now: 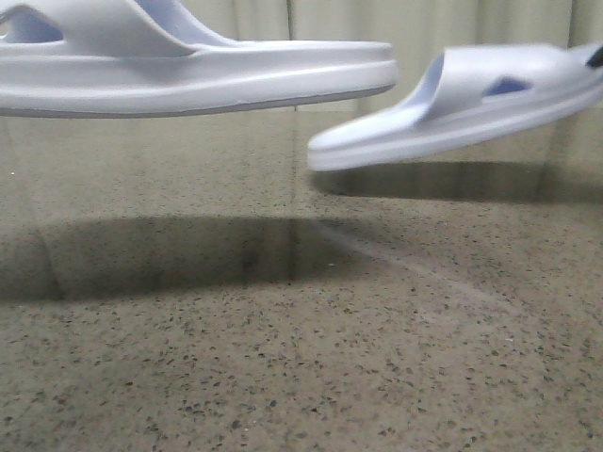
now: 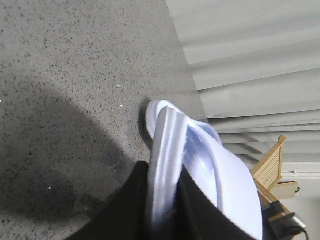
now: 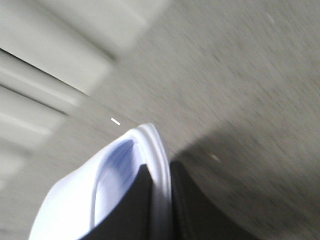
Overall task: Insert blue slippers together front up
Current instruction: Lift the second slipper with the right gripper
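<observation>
1. The left slipper (image 1: 188, 71) is nearest the front camera and largest in it. It fills the upper left of the frame, sole roughly level, toe pointing toward the frame's centre, clear of the surface (image 1: 301, 358).
2. The speckled stone surface takes the whole lower part of the front frame, with a dark shadow at left centre under that slipper.
3. The right slipper (image 1: 462, 104) hangs in the upper right of the front frame, tilted with its toe lower and pointing toward the other slipper's toe. The two toes are near but apart.
4. In the left wrist view, the left tool (image 2: 162, 210) at the bottom centre clamps the sole edge of its slipper (image 2: 210, 170), one dark finger on each side.
5. In the blurred right wrist view, the right tool (image 3: 160, 205) at the bottom centre likewise grips the rim of its slipper (image 3: 100, 195) between dark fingers.
6. Pale curtain folds (image 1: 330, 24) run along the top of the front frame.
</observation>
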Robot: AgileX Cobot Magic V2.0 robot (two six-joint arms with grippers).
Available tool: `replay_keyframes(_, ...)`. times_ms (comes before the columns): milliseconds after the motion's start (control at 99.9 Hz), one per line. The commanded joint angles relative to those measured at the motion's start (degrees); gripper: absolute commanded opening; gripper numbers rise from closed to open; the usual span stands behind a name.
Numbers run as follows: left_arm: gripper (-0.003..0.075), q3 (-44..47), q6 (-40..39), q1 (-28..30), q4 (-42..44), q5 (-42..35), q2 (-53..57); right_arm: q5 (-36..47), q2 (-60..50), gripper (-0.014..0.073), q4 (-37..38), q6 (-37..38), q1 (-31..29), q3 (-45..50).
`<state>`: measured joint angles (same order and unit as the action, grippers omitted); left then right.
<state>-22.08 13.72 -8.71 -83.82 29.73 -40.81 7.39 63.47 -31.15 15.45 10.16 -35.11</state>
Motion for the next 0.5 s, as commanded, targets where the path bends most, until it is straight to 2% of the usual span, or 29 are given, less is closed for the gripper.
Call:
replay_keyframes(0,0.0016,-2.08,0.0,-0.31,-2.83,0.62,0.19,5.48,-4.35,-0.0107,0.6,-0.33,-0.08,-4.5)
replay_keyframes(190,0.0016,-2.08,0.0,-0.31,-2.83,0.75,0.19,1.36,-10.32,-0.0107,1.84,-0.33,-0.08,-9.03)
replay_keyframes(490,0.0016,-2.08,0.0,-0.31,-2.83,2.62,0.19,-14.57,-19.26,-0.0107,1.84,-0.84,-0.08,-11.14)
